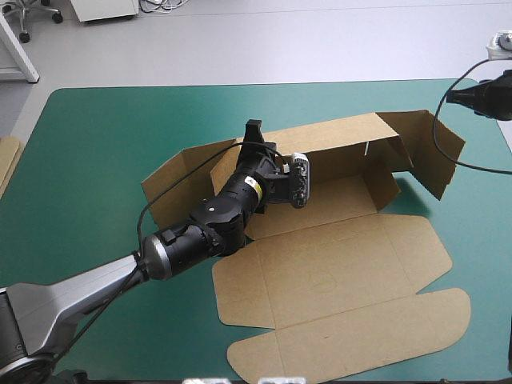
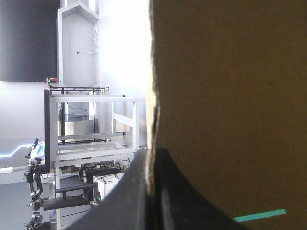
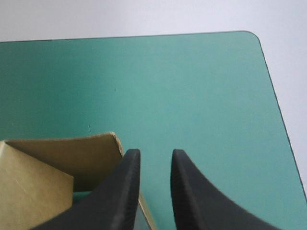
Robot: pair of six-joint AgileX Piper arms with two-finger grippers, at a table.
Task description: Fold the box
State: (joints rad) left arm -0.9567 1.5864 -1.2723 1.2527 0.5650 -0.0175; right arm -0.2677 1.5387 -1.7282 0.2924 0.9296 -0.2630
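Observation:
The brown box lies in the middle of the teal-green table, its lid flat toward the near edge and its back wall raised. My left gripper reaches over the box's left end and is shut on the top edge of that wall. In the left wrist view the board stands edge-on between the black fingers. My right gripper hovers at the table's far right, just above the box's raised right flap. It is open with nothing between its fingers, the flap beside it.
A raised flap stands at the box's left end. More brown board shows at the table's left edge. Bare teal-green cover lies left of the box and ahead of the right gripper up to the table's rounded corner.

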